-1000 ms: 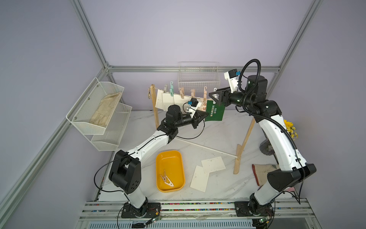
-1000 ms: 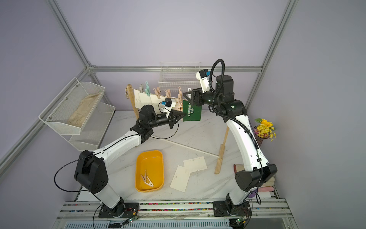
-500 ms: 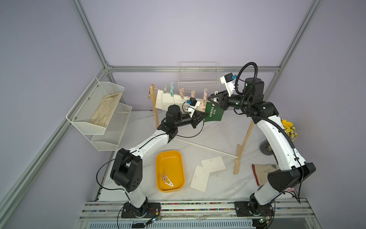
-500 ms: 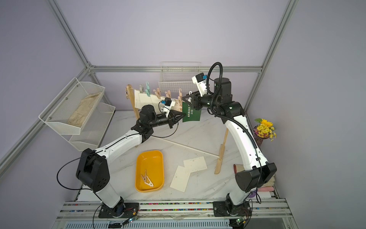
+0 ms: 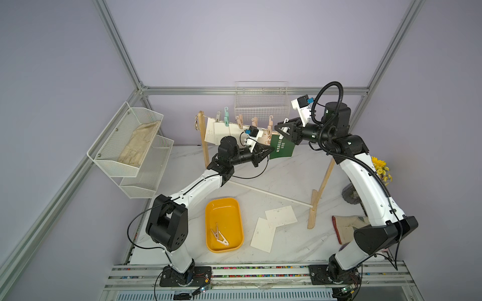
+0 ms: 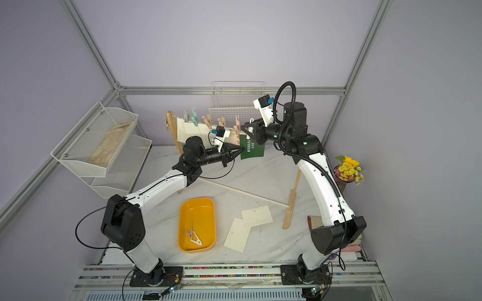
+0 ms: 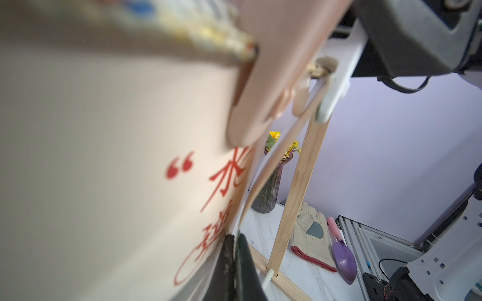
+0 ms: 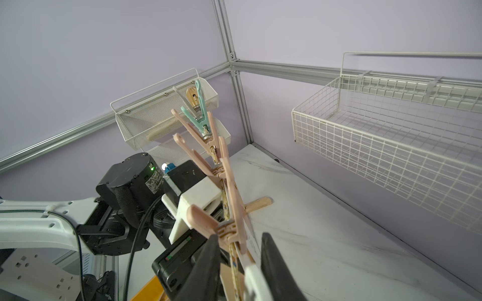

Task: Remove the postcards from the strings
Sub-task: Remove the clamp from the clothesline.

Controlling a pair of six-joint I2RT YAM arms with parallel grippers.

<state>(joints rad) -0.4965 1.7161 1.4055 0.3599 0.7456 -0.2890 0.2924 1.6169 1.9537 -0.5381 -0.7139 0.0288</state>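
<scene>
- Postcards (image 5: 219,133), thin cream rectangles, hang from the pale twisted string (image 5: 208,117).
- Your left pincer (image 5: 271,150) pinches the dark green postcard (image 5: 283,150) by its edge.
- Your right pincer (image 5: 279,132) straddles a white plastic peg (image 8: 252,282); you cannot tell whether it grips.

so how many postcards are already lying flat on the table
2. One postcard lies beside the wooden post's foot. The other postcard overlaps its corner, nearer the yellow tray. The arms may hide more.
</scene>
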